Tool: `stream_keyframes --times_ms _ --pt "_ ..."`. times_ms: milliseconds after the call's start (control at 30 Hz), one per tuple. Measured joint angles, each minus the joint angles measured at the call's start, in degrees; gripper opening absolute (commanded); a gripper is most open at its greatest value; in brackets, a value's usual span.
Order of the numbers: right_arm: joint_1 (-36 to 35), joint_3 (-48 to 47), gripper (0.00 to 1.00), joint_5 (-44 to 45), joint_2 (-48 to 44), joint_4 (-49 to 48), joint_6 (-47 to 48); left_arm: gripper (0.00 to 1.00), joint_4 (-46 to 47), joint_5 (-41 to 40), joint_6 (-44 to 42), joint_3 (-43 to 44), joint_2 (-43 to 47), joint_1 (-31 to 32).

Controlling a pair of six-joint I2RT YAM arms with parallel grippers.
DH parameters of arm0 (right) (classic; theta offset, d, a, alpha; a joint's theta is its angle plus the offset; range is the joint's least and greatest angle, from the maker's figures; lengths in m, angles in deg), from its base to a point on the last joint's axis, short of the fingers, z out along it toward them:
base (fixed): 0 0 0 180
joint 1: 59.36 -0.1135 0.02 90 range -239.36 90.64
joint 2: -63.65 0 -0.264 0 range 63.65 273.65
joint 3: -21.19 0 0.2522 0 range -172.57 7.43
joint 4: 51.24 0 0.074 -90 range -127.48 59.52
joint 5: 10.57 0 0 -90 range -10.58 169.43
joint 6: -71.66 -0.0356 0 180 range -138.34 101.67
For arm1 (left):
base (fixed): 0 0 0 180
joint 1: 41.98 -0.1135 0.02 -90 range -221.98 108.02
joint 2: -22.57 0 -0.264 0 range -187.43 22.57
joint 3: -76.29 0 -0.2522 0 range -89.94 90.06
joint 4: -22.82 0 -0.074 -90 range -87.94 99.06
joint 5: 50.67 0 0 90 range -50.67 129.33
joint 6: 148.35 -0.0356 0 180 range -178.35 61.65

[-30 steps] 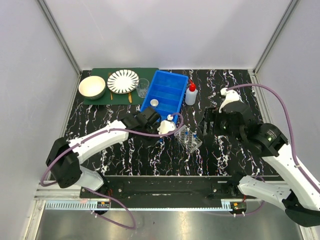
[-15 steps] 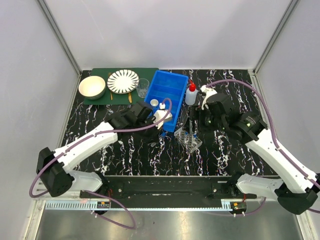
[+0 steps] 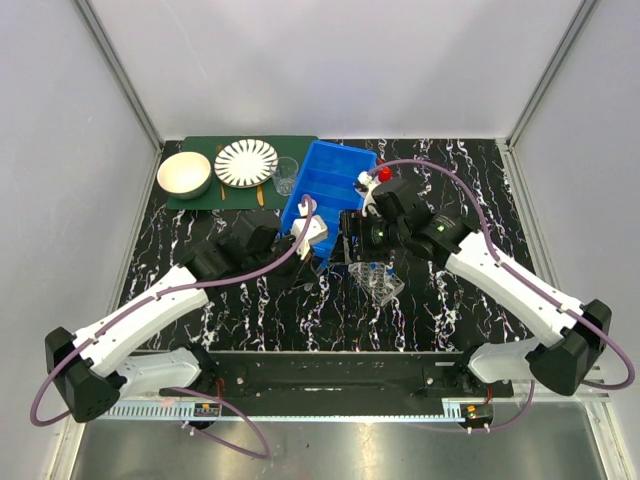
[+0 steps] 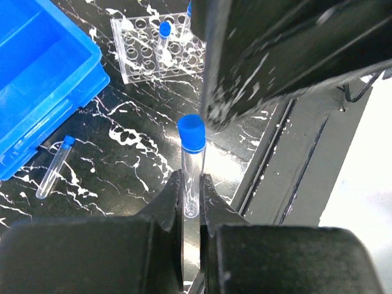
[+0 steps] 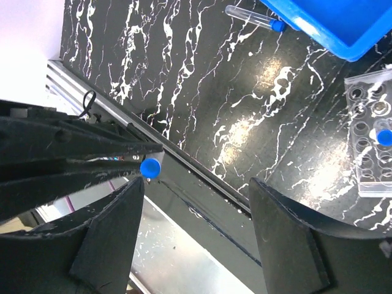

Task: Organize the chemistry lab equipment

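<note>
Crockery fills the upper left of the top view: a bowl (image 3: 184, 174) and a plate (image 3: 246, 162) on a green mat (image 3: 200, 200); a beaker (image 3: 285, 176) stands just right of the plate, beside the bin (image 3: 345, 165) at upper centre; both arms meet at the bin's lower right corner, just above the rack (image 3: 376, 281), which lies right of centre; only the red nozzle of the bottle (image 3: 384, 174) shows behind the right arm, just right of the bin.

In the left wrist view a loose tube (image 4: 54, 166) lies on the table at lower left, just off the bin's edge; at centre the left gripper (image 4: 191, 181) is clamped tight on a tube (image 4: 192, 160), round end between the jaws, blue cap pointing out past the fingertips; the rack sits at the top of the frame with a racked tube (image 4: 164, 33) standing in it, well apart from the held one.

In the right wrist view the held tube's cap shows at centre left, just beside one finger of the right gripper (image 5: 197, 184); its jaws stand wide apart with nothing between them; the rack lies at the right edge.
</note>
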Motion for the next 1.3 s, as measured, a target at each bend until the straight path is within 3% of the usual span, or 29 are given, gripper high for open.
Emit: stream_keyframes --times_ms 267,567,867,1300 --pt "-1.1 0.0 0.72 -3.3 3.4 -2.9 -1.1 0.0 1.8 0.2 0.5 -0.1 0.3 0.1" --pt "-1.4 -0.1 0.56 -3.9 3.7 -4.4 -2.0 0.0 2.4 -0.5 0.5 -0.2 0.3 0.1" --pt "-2.0 -0.1 0.53 -5.2 5.4 -5.4 -2.1 0.0 2.8 -1.5 0.5 -0.6 0.3 0.1" --pt "-2.7 -0.1 0.36 -5.2 6.3 -6.2 -2.9 0.0 3.1 -1.5 0.5 -1.0 0.3 0.2"
